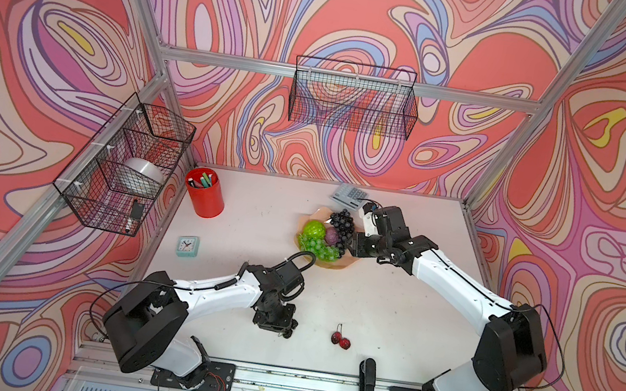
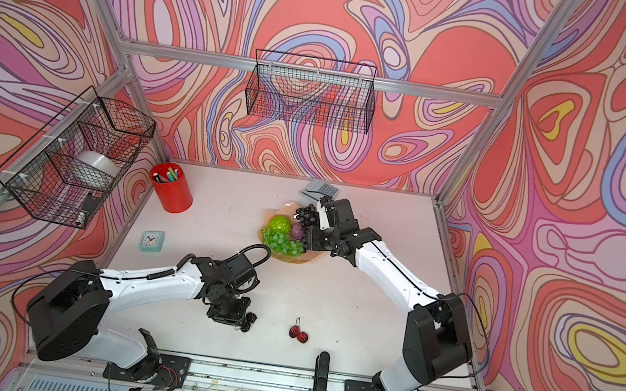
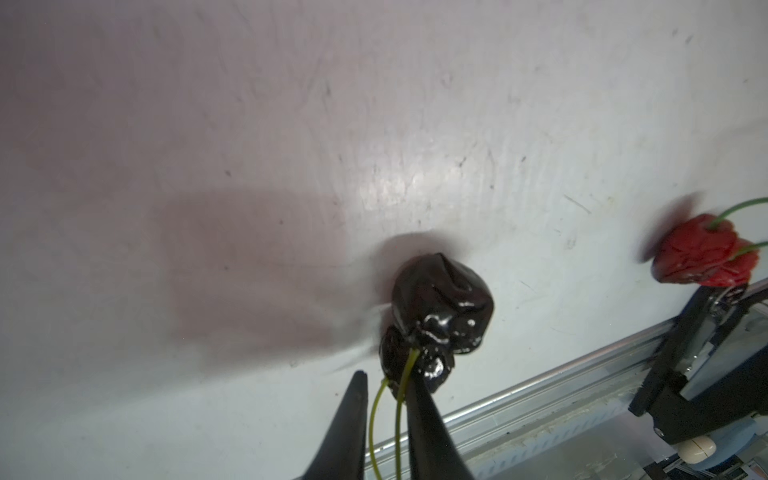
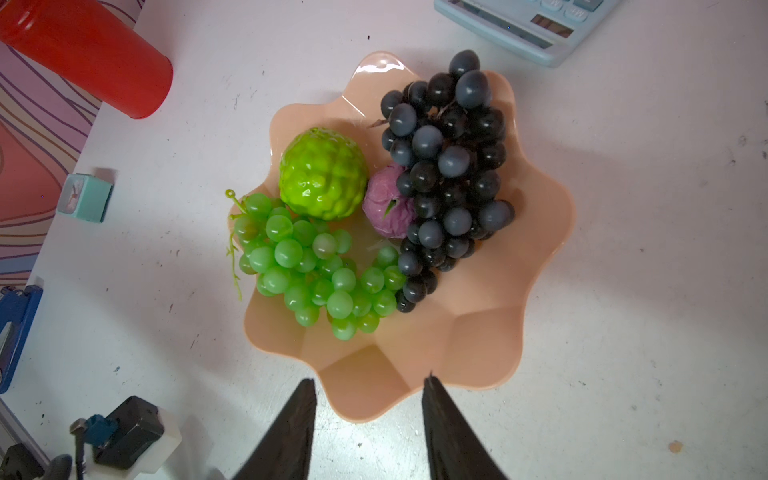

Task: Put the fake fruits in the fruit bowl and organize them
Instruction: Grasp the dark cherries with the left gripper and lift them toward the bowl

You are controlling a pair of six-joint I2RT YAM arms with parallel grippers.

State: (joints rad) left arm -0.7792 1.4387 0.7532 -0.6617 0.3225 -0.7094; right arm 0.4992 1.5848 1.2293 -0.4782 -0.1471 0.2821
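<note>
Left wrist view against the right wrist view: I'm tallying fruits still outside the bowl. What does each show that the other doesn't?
Only the left wrist view: the black cherry pair and red cherry pair on the table, the black pair's stems between the left gripper's narrowly parted fingers. Only the right wrist view: the fruit bowl holding the green grape bunch, dark purple grape bunch, lime-green ball and purple ball, with the open right gripper near its rim. Both: the white table.

Four fruits (image 4: 323,172) in bowl (image 4: 478,345), cherries (image 1: 340,338) outside

Glossy plastic black cherry pair (image 3: 440,307)
</note>
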